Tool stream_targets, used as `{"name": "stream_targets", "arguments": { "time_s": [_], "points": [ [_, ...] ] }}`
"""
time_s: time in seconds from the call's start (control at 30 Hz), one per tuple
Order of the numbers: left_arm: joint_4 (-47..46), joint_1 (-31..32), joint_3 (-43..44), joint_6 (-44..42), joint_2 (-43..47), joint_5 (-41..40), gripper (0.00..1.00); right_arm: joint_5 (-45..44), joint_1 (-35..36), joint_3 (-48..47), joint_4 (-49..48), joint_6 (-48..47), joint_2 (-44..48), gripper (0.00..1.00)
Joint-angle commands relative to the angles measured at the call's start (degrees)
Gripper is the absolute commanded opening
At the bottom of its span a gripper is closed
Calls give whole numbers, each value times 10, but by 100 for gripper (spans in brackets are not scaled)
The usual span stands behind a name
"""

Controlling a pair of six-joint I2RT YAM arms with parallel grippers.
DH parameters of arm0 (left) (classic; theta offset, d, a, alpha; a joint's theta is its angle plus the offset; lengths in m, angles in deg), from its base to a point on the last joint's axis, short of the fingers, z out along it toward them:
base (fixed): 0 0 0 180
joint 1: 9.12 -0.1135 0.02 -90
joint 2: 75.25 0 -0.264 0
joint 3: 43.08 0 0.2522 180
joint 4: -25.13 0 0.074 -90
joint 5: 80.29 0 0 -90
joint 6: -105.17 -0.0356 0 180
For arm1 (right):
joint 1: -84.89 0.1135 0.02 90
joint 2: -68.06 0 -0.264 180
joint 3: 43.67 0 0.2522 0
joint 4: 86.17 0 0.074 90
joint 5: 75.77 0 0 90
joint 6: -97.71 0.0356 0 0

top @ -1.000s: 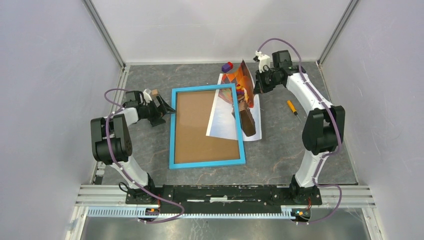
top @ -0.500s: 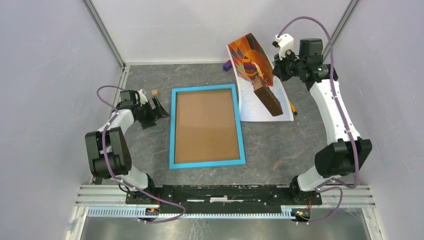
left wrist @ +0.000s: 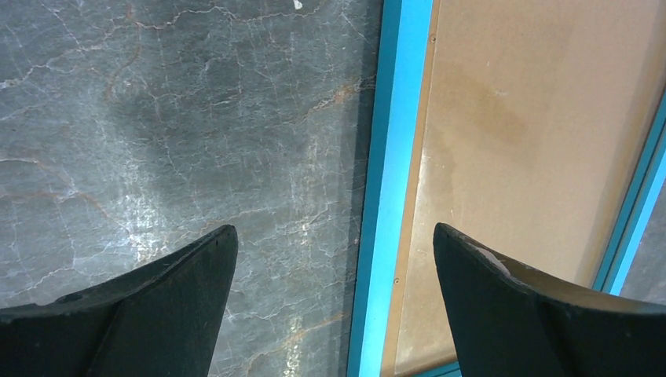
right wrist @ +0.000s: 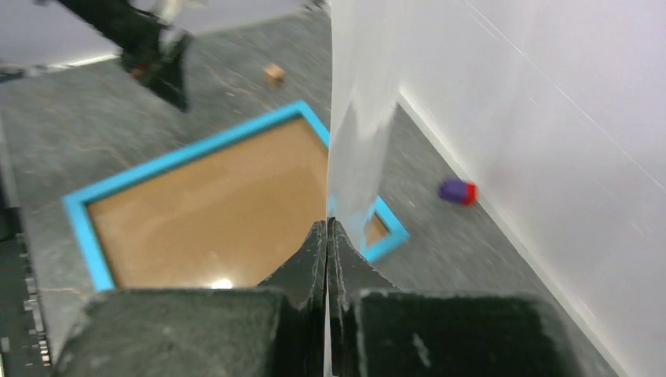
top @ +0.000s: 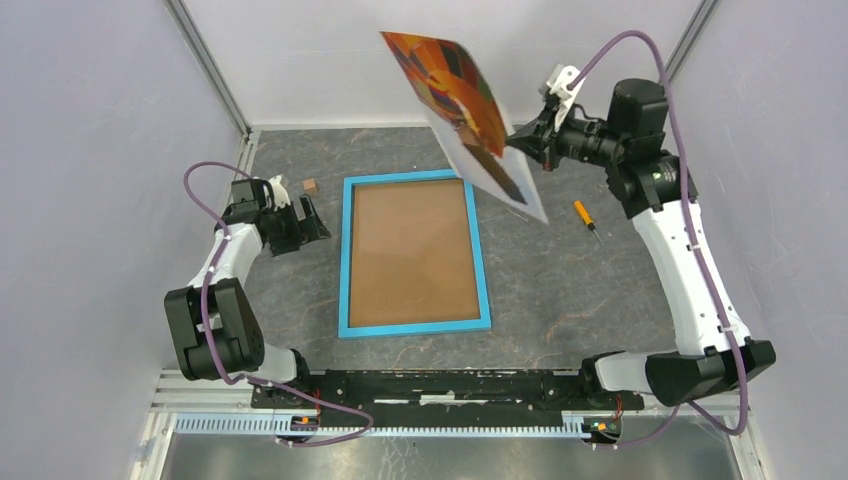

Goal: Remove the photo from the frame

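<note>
A: Grey marbled table [top: 560, 300], white walls. Photo [top: 460, 110]?
B: Up in the air, tilted. Orange-red balloon print, pinched at its edge by right gripper [top: 522, 140].
A: Frame [top: 414, 250]?
B: Flat on table, blue border, brown board. Left gripper [left wrist: 334, 229] spread wide to the left of it.

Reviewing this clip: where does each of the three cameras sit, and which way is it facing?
Top external: high behind the robot, looking down at the table; both arms show, right pincer holding the photo aloft.
Left wrist: faces down at a slant past its open left pincer at the frame's blue edge.
Right wrist: looks along its shut fingers, photo edge-on between them, frame below.
All three share the frame.
</note>
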Motion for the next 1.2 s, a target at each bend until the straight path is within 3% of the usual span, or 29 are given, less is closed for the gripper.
{"name": "stream_targets", "arguments": {
  "time_s": [0.0,0.17,0.3,0.47,0.57,0.73,0.87,1.17],
  "points": [
    [2,-7,28,-31,6,-20,100,74,56,49,-107,86,25,0],
    [-6,-23,22,-25,8,-12,100,117,96,60,-199,203,-6,0],
    [-11,-34,17,-23,6,-6,100,151,113,96,-366,369,-31,0],
    [-14,-44,15,-19,2,3,100,136,129,229,-581,583,-61,0],
    [-16,-49,12,-16,0,7,100,112,129,302,-623,647,-86,0],
    [-20,-65,7,-8,-2,23,100,63,127,371,-589,606,-134,0],
    [-19,-79,3,-6,-3,38,100,33,124,433,-630,616,-167,0],
    [-21,-96,-2,-4,-11,59,100,25,111,435,-532,510,-212,0]
  ]
}}
